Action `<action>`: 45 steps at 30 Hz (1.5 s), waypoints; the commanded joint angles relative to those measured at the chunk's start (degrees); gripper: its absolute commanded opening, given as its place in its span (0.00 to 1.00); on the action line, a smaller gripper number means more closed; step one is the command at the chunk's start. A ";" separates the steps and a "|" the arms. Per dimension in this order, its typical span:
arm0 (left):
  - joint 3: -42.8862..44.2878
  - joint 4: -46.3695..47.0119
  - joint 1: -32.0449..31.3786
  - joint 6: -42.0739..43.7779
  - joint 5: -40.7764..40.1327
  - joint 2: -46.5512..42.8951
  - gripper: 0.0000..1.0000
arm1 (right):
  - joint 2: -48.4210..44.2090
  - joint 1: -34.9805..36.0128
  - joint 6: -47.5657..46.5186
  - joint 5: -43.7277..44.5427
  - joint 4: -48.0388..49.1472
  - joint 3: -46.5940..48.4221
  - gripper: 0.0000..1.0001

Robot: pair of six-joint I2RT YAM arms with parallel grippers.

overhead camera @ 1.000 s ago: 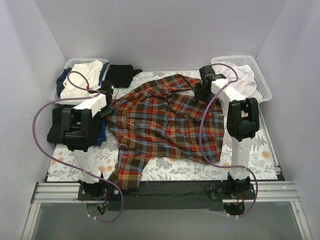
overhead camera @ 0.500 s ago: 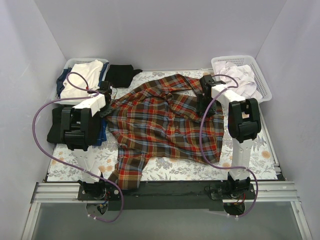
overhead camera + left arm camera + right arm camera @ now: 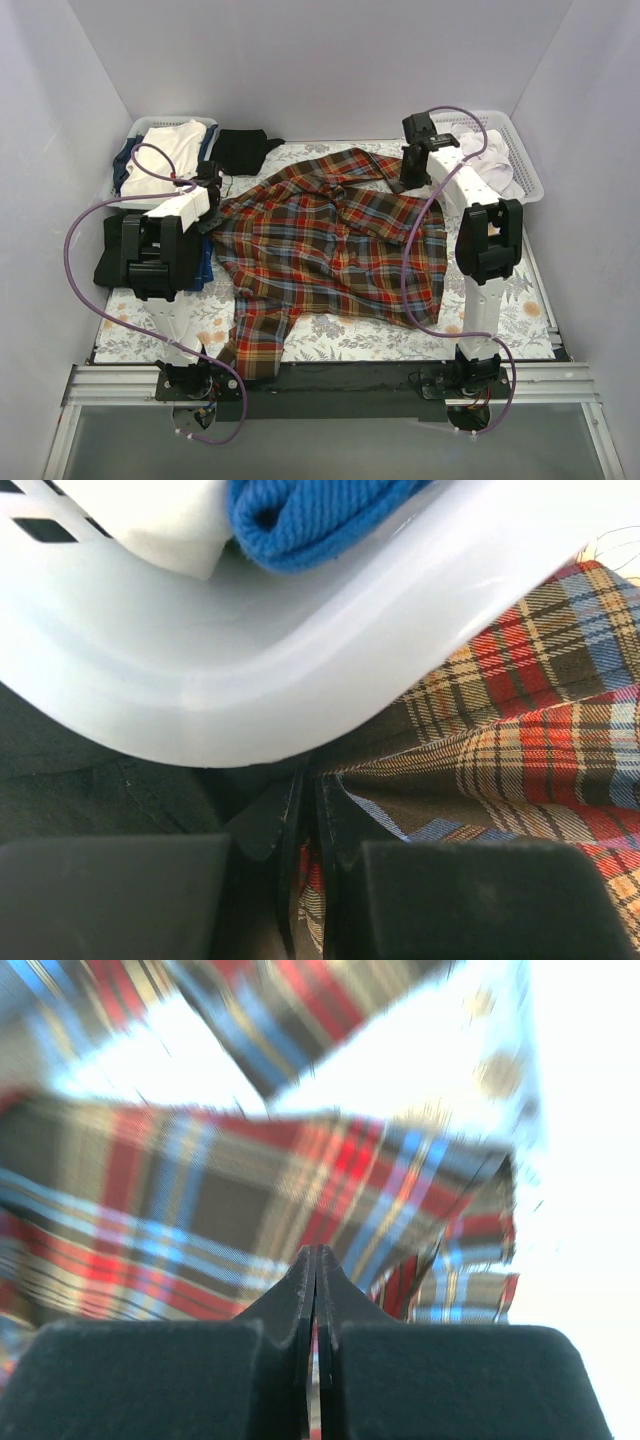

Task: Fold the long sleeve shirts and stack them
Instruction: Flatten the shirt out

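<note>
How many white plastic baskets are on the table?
2. The left basket sits in the far left corner, the right basket in the far right corner; none seems hidden.

Soft, even white light fills the enclosed cell from above. The overhead view is sharp edge to edge. Only faint shadows lie under the arms [image 3: 165, 250] and along the folds of the plaid shirt [image 3: 330, 240], and the pale walls [image 3: 320, 60] take a slight lilac tint. The left wrist view is very close: the white basket rim [image 3: 250, 680] is softly out of focus with a mild sheen, and the black fingers [image 3: 120, 900] sit dim and blurred. The right wrist view is smeared at the left and top, its tablecloth [image 3: 580, 1210] blown out to white glare.
</note>
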 commanded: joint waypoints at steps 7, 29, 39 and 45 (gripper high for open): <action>2.75 -1.18 1.51 1.71 -2.11 0.53 0.00 | 2.70 -2.02 -0.34 0.03 -4.09 6.30 0.31; -0.24 0.67 5.55 1.80 -0.17 0.00 0.00 | -7.77 1.85 3.70 -12.37 6.55 -19.91 0.40; -0.41 0.58 5.82 2.15 0.53 -0.09 0.00 | -2.50 2.02 3.00 -17.03 6.20 -17.45 0.18; -0.41 0.50 6.08 2.41 0.88 -0.35 0.00 | -3.90 1.85 2.38 -14.49 5.49 -14.47 0.01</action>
